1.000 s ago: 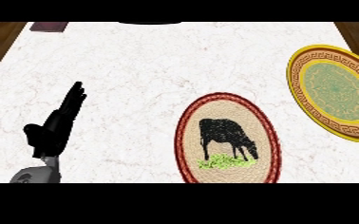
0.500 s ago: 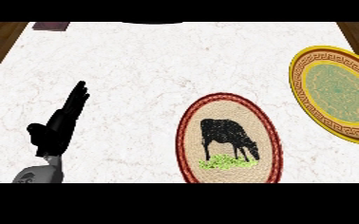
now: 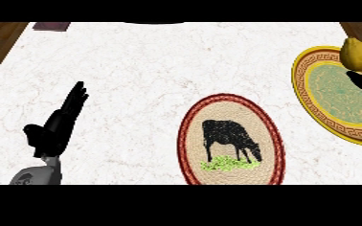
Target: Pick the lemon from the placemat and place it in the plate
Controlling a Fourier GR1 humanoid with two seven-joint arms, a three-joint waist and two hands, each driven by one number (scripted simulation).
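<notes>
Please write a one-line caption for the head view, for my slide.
Lemon held over the yellow plate at the right edge; cow placemat bare; left robot hand resting open.

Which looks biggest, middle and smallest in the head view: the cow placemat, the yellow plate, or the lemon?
1. Round woven placemat with the black cow, biggest.
2. Yellow plate with the green centre; the picture's edge cuts it off, so it could really match the placemat.
3. Yellow lemon, smallest, also partly cut off, above the plate.
</notes>
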